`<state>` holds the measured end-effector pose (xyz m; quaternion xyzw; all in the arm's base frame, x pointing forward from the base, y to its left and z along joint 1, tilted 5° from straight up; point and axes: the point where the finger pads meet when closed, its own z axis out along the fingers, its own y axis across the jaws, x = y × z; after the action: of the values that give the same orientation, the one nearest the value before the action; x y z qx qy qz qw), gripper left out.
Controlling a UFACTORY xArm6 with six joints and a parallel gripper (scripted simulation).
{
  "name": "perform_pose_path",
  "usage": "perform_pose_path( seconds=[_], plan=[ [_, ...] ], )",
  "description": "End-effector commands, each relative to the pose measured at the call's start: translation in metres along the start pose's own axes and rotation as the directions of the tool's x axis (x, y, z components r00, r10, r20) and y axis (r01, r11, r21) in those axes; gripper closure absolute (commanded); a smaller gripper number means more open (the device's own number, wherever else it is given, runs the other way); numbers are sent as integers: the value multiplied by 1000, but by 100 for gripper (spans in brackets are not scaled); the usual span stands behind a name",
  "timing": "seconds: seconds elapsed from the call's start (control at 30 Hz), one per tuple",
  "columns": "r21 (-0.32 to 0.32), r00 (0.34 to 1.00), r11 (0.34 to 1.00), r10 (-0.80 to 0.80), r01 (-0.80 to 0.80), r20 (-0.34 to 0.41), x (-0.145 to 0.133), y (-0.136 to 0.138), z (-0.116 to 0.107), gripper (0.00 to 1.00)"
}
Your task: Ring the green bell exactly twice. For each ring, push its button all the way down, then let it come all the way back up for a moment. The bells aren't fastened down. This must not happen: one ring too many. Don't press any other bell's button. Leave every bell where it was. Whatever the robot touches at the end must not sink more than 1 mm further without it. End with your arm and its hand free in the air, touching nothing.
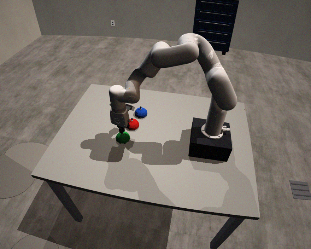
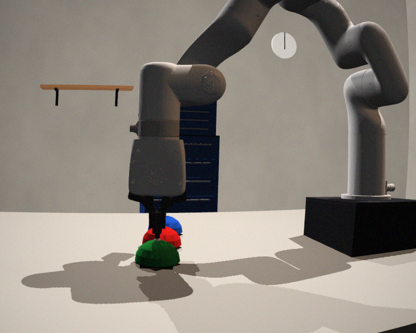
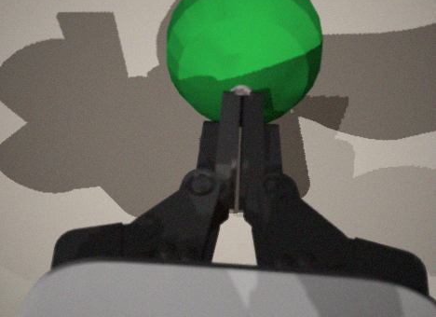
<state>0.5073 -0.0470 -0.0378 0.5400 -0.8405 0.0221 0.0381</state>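
Note:
The green bell (image 1: 123, 137) (image 2: 157, 253) (image 3: 244, 49) stands on the table, nearest the front of a row of three. My gripper (image 1: 121, 131) (image 2: 157, 234) (image 3: 240, 117) is shut and empty, pointing straight down. Its fingertips rest on the top of the green dome, over the button. Only a small pale edge of the button (image 3: 240, 89) shows past the fingertips in the wrist view. The red bell (image 1: 133, 123) (image 2: 169, 236) stands just behind the green one and the blue bell (image 1: 141, 112) (image 2: 174, 224) behind that; both are untouched.
The arm's black base block (image 1: 210, 142) (image 2: 366, 223) stands on the table (image 1: 155, 171) to the right. A blue drawer cabinet (image 1: 215, 24) (image 2: 201, 157) stands on the floor behind the table.

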Motion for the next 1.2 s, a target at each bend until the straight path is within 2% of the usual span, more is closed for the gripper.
perform_pose_path(
  seconds=[0.0,0.23,0.73,1.17],
  plan=[
    [4,1000,1000,0,0,1,-1,-1,-7,100],
    [4,1000,1000,0,0,1,-1,-1,-18,100],
    [4,1000,1000,0,0,1,-1,-1,-59,100],
    [4,1000,1000,0,0,1,-1,-1,-69,100]
  ],
)
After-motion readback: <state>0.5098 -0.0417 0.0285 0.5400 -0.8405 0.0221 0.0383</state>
